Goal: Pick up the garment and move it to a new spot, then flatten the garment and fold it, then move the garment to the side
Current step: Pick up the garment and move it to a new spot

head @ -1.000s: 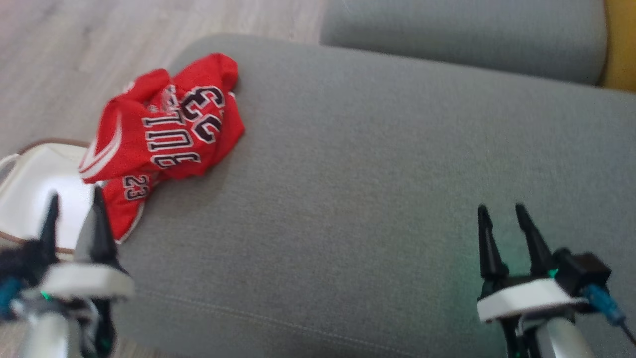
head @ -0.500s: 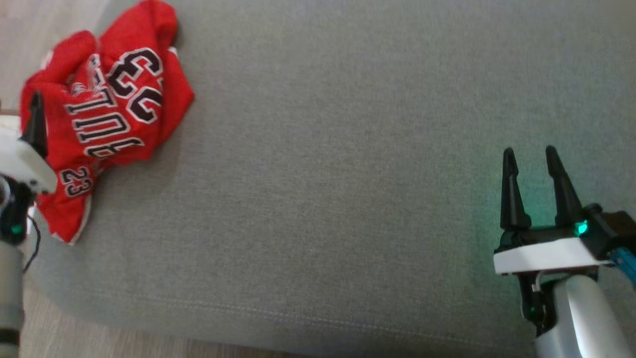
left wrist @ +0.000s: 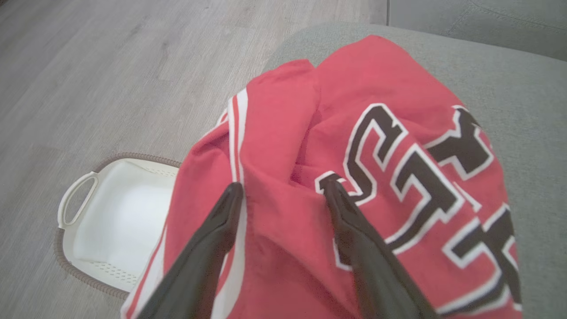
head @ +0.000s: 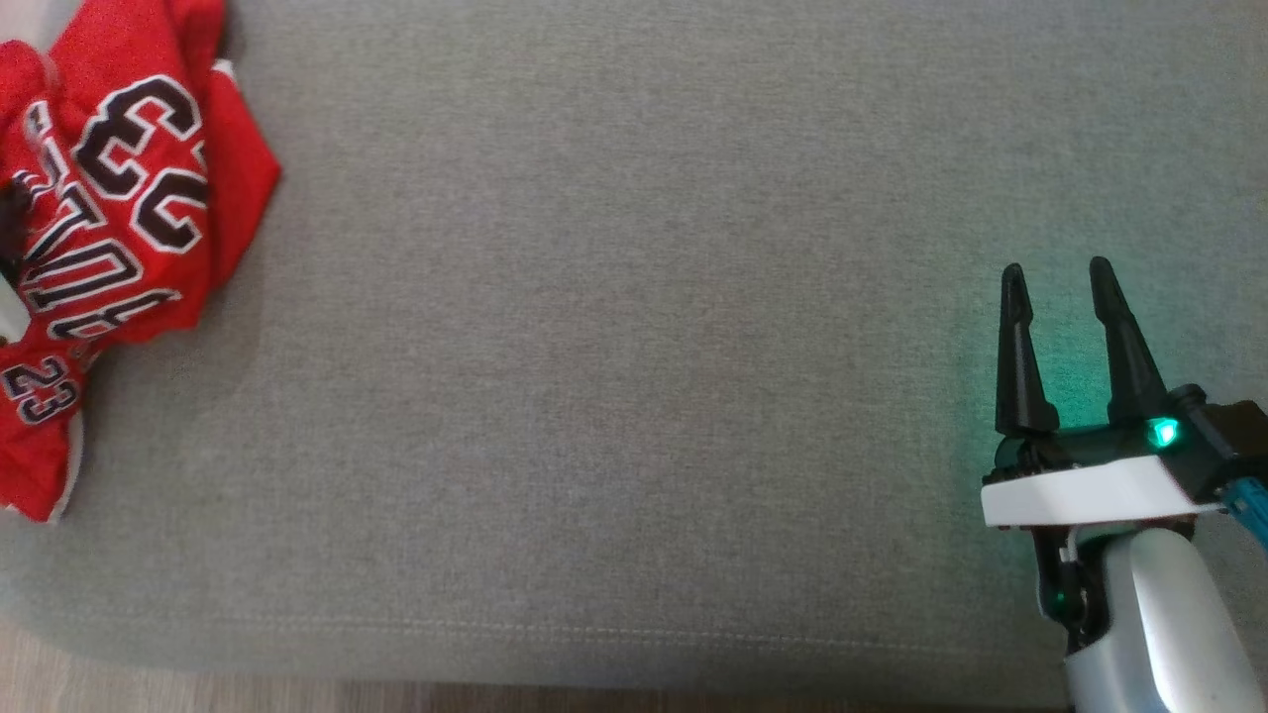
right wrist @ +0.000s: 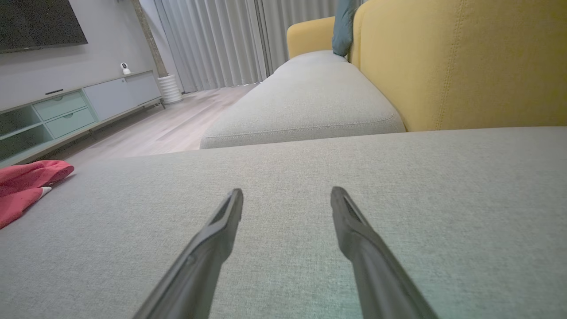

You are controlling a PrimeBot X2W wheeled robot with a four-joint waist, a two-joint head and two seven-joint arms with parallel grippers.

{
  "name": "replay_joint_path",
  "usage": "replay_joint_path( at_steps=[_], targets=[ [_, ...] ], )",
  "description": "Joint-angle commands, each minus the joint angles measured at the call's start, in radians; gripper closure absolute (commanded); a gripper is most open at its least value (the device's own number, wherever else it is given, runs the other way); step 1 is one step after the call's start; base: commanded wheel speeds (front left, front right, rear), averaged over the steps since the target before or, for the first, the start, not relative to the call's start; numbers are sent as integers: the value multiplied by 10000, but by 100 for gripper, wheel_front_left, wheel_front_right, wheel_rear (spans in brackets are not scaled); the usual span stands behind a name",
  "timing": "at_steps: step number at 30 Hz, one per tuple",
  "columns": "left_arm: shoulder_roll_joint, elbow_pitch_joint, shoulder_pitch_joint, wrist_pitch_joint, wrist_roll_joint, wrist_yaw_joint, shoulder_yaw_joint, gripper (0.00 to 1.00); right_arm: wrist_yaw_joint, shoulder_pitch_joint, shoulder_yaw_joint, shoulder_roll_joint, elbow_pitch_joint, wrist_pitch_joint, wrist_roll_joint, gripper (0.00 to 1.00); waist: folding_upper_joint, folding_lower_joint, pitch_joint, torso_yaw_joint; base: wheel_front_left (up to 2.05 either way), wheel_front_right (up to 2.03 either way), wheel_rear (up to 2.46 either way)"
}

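Grey cushion (head: 634, 347) in front, white basket (left wrist: 110, 221) on wood floor (left wrist: 88, 66) nearby, yellow sofa (right wrist: 465, 66) behind, pale cabinet (right wrist: 66, 110) and curtains (right wrist: 212, 40) beyond.

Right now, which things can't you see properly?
- Crumpled red jersey with black-and-white lettering: head view's left edge cuts it off; folds hide some lettering.
- White plastic basket with brown woven rim: left wrist view, the jersey covers its right side.
- Left gripper: left wrist view, unclear whether it touches the jersey.
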Motion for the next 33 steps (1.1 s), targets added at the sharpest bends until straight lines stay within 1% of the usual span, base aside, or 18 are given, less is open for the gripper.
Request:
replay_joint_path(
  at_steps=[1,5,6,7,9,11,16,20,22,26,33],
  targets=[
    [709,-63,-471,66,-158,15,254,0,-7,-196,281,-54,-391,-109,-69,0,0,-1,65,-93,0,0,0],
    [730,423,-739,155,-478,15,-141,0,-7,-156,295,-54,-440,-109,-53,0,0,-1,102,-195,0,0,0],
    [735,525,-791,175,-552,15,-229,78,-7,-145,289,-54,-442,-109,-50,0,0,-1,97,-210,0,0,0],
    [723,597,-828,178,-628,14,-326,100,-7,-133,284,-54,-440,-109,-44,0,0,-1,85,-219,0,0,0],
    [697,657,-862,129,-784,14,-540,100,-7,-107,280,-54,-426,-109,-28,0,0,-1,35,-221,0,0,0],
    [772,679,-927,-238,-843,14,-687,100,-7,-84,281,-54,-391,-109,-2,0,0,-1,-54,-208,0,0,0],
    [951,633,-1304,-1983,-633,14,-870,100,-7,5,354,-54,-239,-109,100,0,0,-1,-514,-114,0,0,0],
    [914,533,-1675,-3458,-336,40,-912,100,-7,113,451,-54,-50,-109,232,0,0,-1,-1096,-36,0,0,0],
    [890,341,-1866,-3927,-220,99,-895,100,-7,157,480,-54,20,-109,329,0,0,-1,-1402,-13,0,0,0],
    [833,-557,-2146,-4298,124,155,-925,100,-7,244,484,-54,186,-109,546,0,0,-1,-1953,-22,0,0,0],
    [617,-3081,-2040,-4373,596,456,-909,100,-7,391,609,-54,400,-109,956,0,0,-1,-2793,-326,0,0,0]
  ],
)
